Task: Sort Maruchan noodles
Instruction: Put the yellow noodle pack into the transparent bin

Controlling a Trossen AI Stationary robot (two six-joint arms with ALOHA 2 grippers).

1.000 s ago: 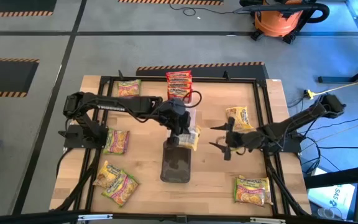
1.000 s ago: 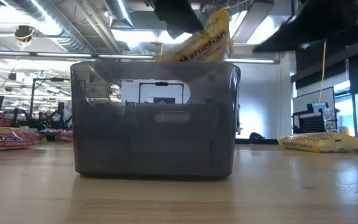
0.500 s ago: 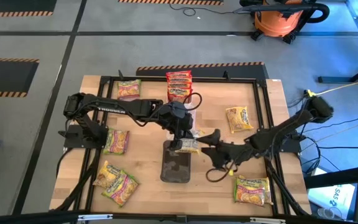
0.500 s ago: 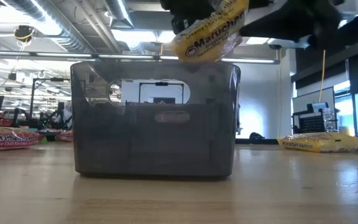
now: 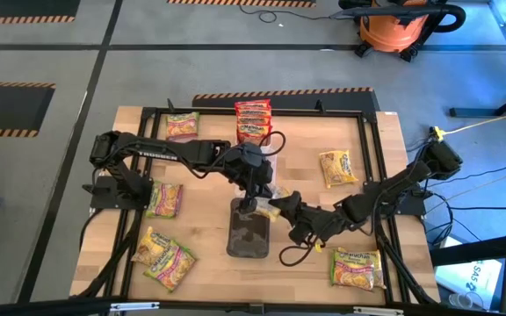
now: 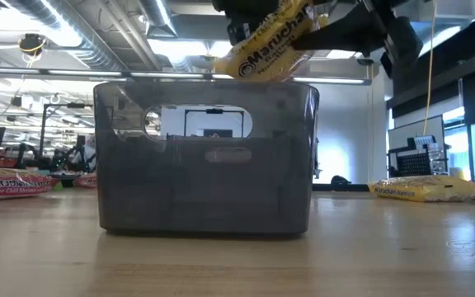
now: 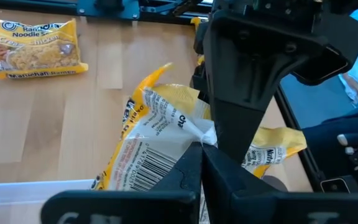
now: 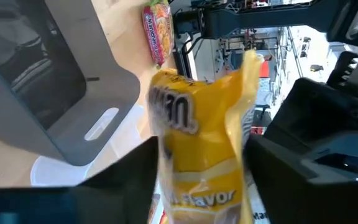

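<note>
A yellow Maruchan noodle packet [image 6: 269, 49] hangs tilted just above the rim of the dark see-through bin [image 6: 204, 157], which stands near the table's middle [image 5: 250, 235]. My left gripper [image 5: 258, 193] is shut on this packet [image 7: 157, 146]. My right gripper [image 8: 202, 165] has come in from the table's right; its two fingers stand on either side of the same packet [image 8: 194, 134], close against it. Other packets lie flat on the table. My left gripper pinches the packet between its two fingers at a crumpled spot along one edge [image 7: 199, 132], coming from above and slanting down. The packet is lifted clear over the bin, tilted, its barcode side toward the wrist. My right gripper straddles the packet; whether its fingers touch it I cannot tell.
Red packets are stacked at the far edge [image 5: 253, 121]. Green-and-pink packets lie at the far left [image 5: 182, 125] and left [image 5: 164, 200], and mixed ones at the near left [image 5: 165, 256]. Yellow packets lie at the right [image 5: 336, 167] and near right [image 5: 357, 268].
My right gripper has swung from the table's right toward the bin and the held packet, rolling its wrist on the way, and now reaches around the packet. The packet in my left gripper has tipped to a steeper slant over the bin.
</note>
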